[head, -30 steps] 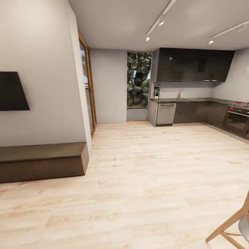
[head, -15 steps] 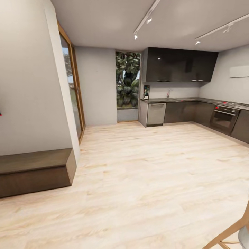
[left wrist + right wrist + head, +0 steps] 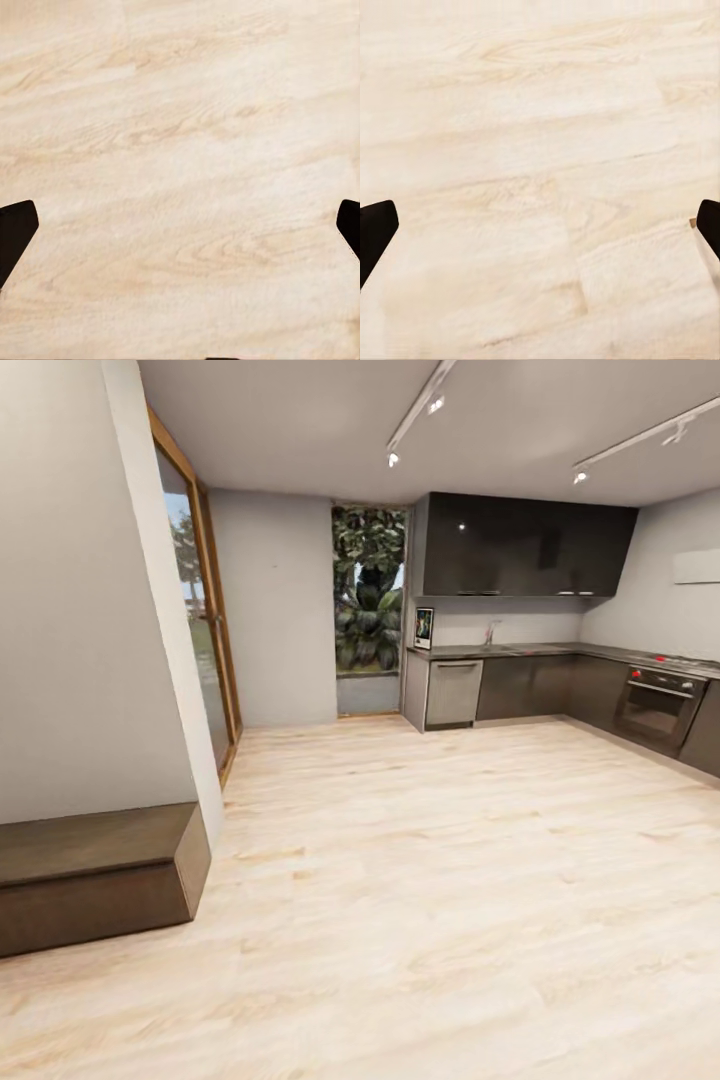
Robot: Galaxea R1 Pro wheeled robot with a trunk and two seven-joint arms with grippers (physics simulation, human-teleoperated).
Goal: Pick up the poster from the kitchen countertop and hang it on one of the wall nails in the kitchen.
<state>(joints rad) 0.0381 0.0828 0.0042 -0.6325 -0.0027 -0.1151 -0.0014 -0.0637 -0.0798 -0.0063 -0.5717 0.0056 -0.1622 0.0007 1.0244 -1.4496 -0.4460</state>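
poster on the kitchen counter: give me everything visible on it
The poster is far off and small: an upright rectangle with a light border around a dark, colourful picture whose details are unreadable. It stands at the left end of the grey kitchen countertop, against the wall below the dark upper cabinets. Its contact with either can't be made out.

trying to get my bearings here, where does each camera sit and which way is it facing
Head view: on the robot's head, facing across the wooden floor to the kitchen countertop, where the poster stands.
Left wrist view: near the left gripper, looking down at floorboards; both dark fingertips spread wide.
Right wrist view: near the right gripper, likewise downward, fingertips spread.
All three share the pale floor.
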